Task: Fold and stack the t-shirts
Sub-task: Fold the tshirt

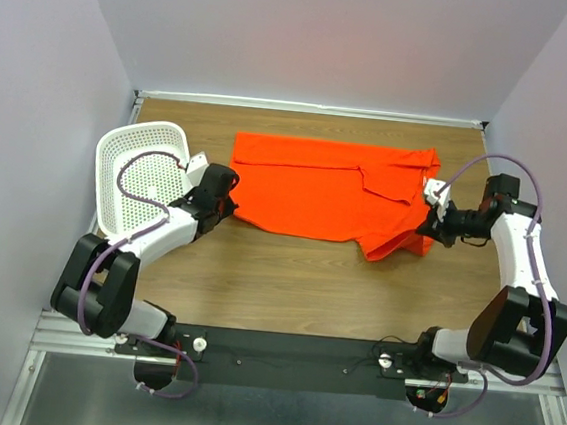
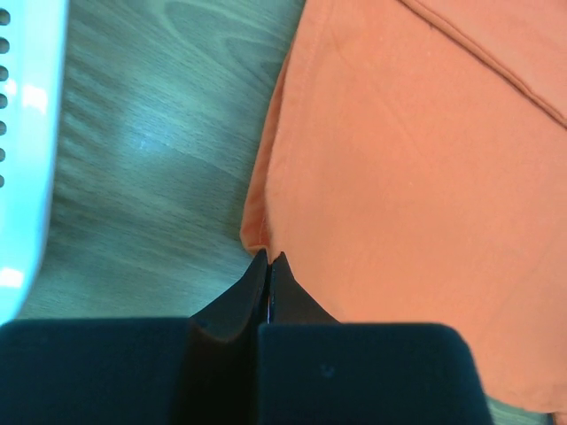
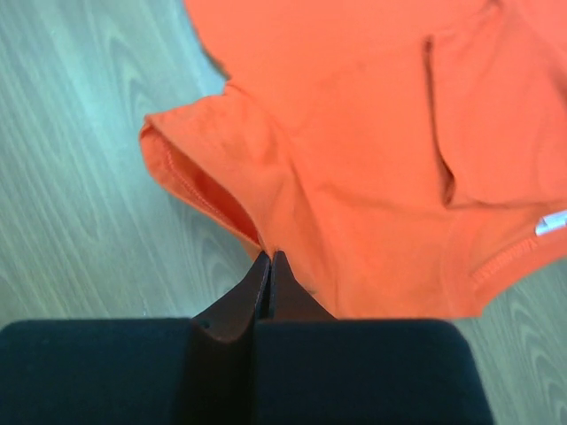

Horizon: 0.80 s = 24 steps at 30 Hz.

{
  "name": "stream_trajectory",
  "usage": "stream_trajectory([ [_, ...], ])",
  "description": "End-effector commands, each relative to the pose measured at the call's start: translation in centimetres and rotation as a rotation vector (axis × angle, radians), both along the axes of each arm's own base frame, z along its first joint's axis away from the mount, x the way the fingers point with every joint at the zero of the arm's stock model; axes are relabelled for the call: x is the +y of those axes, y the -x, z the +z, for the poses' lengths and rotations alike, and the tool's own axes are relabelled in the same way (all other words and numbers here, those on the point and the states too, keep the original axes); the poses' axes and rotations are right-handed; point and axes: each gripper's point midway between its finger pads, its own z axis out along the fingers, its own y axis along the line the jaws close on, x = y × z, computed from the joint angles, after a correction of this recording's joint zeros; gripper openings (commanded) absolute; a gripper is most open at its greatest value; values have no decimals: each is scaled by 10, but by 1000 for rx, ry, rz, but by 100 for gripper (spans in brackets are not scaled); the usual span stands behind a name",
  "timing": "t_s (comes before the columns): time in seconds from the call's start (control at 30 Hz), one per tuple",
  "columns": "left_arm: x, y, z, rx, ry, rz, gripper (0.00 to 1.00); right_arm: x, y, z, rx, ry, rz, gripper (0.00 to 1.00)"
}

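A bright orange-red t-shirt (image 1: 326, 191) lies spread across the back half of the wooden table, with part of it folded over on the right. My left gripper (image 1: 230, 205) is at its left edge. In the left wrist view the jaws (image 2: 268, 258) are shut on the near corner of the cloth (image 2: 407, 159). My right gripper (image 1: 429, 227) is at the shirt's right edge. In the right wrist view its tips (image 3: 270, 255) are pressed together on the cloth (image 3: 354, 133) beside a sleeve opening. A small white neck label (image 3: 551, 223) shows at the far right.
A white perforated basket (image 1: 142, 174) stands tilted at the left of the table, just behind the left arm, and its rim (image 2: 22, 159) shows in the left wrist view. Bare wooden table (image 1: 307, 285) lies between the shirt and the arm bases. Walls close in the back and both sides.
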Motion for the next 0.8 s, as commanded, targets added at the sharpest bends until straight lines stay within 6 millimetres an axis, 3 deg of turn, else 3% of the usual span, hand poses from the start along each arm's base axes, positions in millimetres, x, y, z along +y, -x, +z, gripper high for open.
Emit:
stream_trajectory([
  [0.0, 4, -4, 9, -29, 17, 1, 0, -4, -15, 17, 23, -116, -103, 0],
  [0.13, 6, -12, 11, -28, 22, -5, 0, -19, -34, 21, 8, -129, -182, 1],
  [0.57, 0, -36, 9, -13, 16, -31, 0, -41, -83, 40, -17, -196, -375, 1],
  [0.77, 4, -46, 6, 0, 2, -18, 0, -54, -100, 36, -13, -189, -462, 0],
])
